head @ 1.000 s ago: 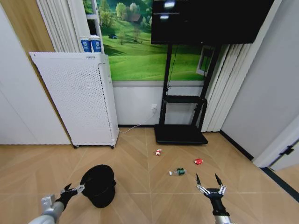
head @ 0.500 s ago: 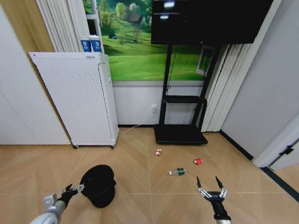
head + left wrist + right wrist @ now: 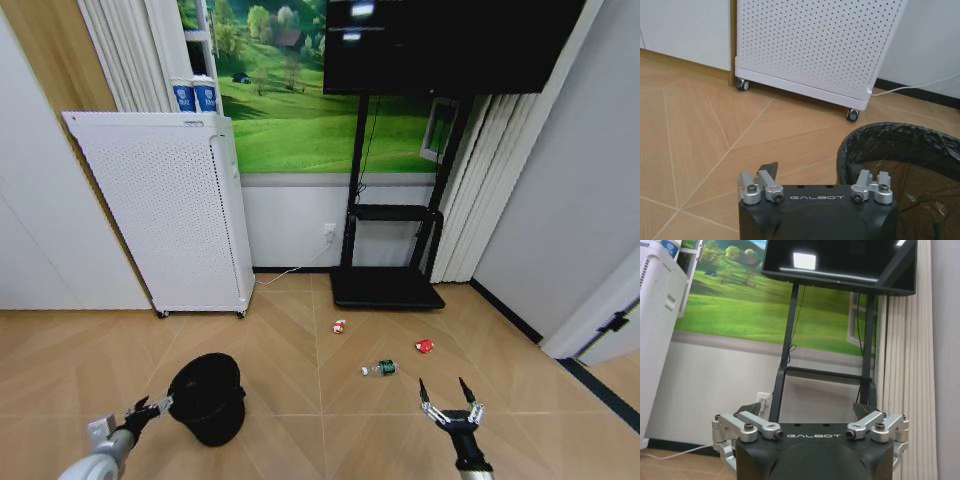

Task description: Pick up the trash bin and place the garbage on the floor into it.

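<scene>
You get bright, even indoor light; ceiling lamps glare on the dark glossy wall screen (image 3: 450, 40), shadows stay soft, and straight lines bend at the head view's edges.

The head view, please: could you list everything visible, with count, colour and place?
bin: one, black, floor, front left
wrapper: one, red-and-white, floor before the stand
bottle: one, clear with green label, floor centre
lump: one, red, right of the wrapper
appliance: one, white perforated, at the left wall
screen: one, black, on a black stand
left end effector: open, beside the bin
right end effector: open, over the floor, front right
</scene>
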You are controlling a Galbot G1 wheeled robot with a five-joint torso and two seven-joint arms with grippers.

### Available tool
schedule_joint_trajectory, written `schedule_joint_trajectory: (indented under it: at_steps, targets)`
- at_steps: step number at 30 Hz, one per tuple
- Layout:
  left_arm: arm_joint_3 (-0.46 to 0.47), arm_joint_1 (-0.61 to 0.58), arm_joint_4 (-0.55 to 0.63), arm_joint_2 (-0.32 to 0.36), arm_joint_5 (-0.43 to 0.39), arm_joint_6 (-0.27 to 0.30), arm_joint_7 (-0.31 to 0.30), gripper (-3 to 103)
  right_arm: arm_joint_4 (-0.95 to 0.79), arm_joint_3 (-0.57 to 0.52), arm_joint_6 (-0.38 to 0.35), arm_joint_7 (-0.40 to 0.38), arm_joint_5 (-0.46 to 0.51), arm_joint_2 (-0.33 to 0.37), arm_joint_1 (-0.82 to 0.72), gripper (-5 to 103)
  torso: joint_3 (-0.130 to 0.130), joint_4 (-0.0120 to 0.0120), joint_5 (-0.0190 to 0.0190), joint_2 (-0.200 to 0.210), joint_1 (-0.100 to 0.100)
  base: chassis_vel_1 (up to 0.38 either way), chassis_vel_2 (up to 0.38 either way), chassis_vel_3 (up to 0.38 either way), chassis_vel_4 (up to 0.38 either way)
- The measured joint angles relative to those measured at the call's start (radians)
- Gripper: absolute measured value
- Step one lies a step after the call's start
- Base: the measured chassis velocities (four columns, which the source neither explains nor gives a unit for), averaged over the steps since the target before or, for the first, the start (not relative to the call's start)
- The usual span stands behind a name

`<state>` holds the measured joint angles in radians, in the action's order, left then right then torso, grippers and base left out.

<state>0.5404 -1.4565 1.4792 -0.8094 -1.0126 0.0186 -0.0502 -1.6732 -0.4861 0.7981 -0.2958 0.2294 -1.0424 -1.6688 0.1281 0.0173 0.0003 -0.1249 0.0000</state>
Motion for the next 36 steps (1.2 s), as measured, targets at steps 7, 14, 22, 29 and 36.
schedule_joint_trajectory:
  at_steps: [7, 14, 22, 29, 36]
  targets:
    - [-0.017, 0.033, -0.036, -0.012, 0.000, -0.018, 0.007, 49, -0.070, -0.007, 0.000, -0.026, 0.035, 0.021, 0.001, 100, 0.000, 0.0001, 0.0001, 0.000, 0.000, 0.000, 0.000, 0.000, 0.000]
    - [-0.019, 0.036, -0.065, -0.034, 0.004, -0.031, 0.022, 22, -0.123, -0.014, -0.002, -0.030, 0.066, 0.035, -0.001, 100, 0.000, 0.0001, -0.0012, 0.000, 0.000, 0.000, 0.000, 0.000, 0.000]
    - [-0.013, 0.028, -0.067, -0.050, 0.011, -0.052, 0.036, 8, -0.176, -0.028, -0.010, -0.050, 0.076, 0.037, 0.000, 100, 0.000, 0.0003, -0.0003, 0.000, 0.000, 0.000, 0.000, 0.000, 0.000]
    - [0.015, 0.017, -0.041, -0.054, 0.023, -0.072, 0.030, 8, -0.202, -0.040, -0.027, -0.062, 0.095, 0.049, 0.015, 100, 0.000, 0.0002, -0.0006, 0.000, 0.000, 0.000, 0.000, 0.000, 0.000]
    - [0.061, -0.004, 0.039, 0.005, -0.007, -0.067, 0.007, 7, -0.216, -0.036, -0.099, -0.126, 0.098, 0.076, 0.054, 100, 0.000, 0.0001, -0.0004, 0.000, 0.000, 0.000, 0.000, 0.000, 0.000]
